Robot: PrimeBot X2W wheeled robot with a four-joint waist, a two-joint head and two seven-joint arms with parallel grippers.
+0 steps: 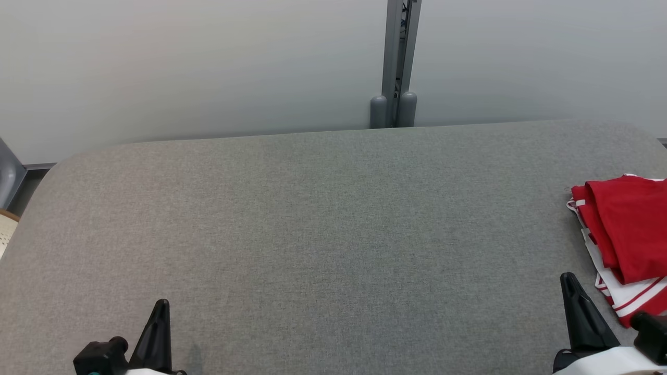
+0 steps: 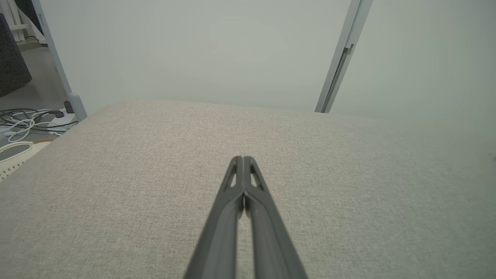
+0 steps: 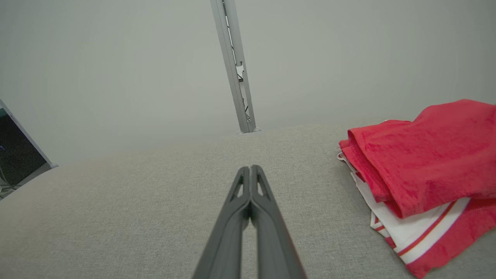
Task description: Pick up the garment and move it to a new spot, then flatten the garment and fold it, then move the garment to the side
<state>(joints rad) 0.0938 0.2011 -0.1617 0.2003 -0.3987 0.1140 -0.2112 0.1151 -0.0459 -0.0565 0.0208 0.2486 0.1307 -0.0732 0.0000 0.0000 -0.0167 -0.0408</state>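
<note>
The garment point(image 1: 628, 239) is red with white panels and red stripes. It lies folded at the right edge of the grey fabric table point(image 1: 323, 219), and it also fills the right of the right wrist view as the garment point(image 3: 422, 174). My right gripper point(image 1: 570, 284) is shut and empty near the front edge, just left of the garment and apart from it. Its closed fingers point(image 3: 250, 172) point over bare fabric. At the front left my left gripper point(image 1: 161, 307) is shut on nothing, with its fingers point(image 2: 242, 162) pressed together above the table.
A grey post point(image 1: 396, 62) with two rounded feet stands against the pale wall behind the table. Cables point(image 2: 27, 120) and a pale perforated object point(image 2: 15, 155) lie on the floor beyond the table's left edge. Broad bare fabric spans the table's middle.
</note>
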